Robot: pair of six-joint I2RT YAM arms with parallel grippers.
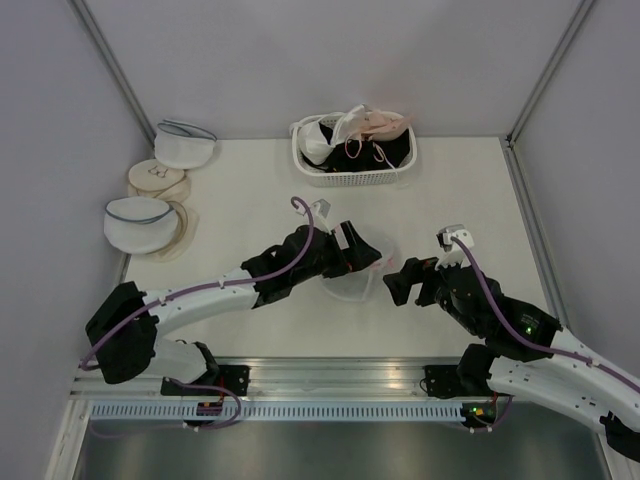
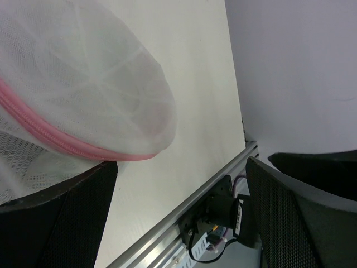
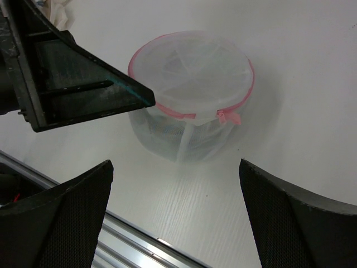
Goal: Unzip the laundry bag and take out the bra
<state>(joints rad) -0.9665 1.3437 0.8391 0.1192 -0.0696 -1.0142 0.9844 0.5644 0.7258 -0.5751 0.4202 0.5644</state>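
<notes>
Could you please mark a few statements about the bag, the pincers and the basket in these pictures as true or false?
1. The laundry bag is zipped shut. True, as far as shows.
2. The left pincer and the right pincer are both open. True.
3. The right pincer grips the zipper pull. False: it hangs apart from the bag, holding nothing.
4. The basket stands beside the arm bases. False: it is at the far edge of the table.
5. Two mesh bags with blue-grey trim lie on the table's left side. True.
</notes>
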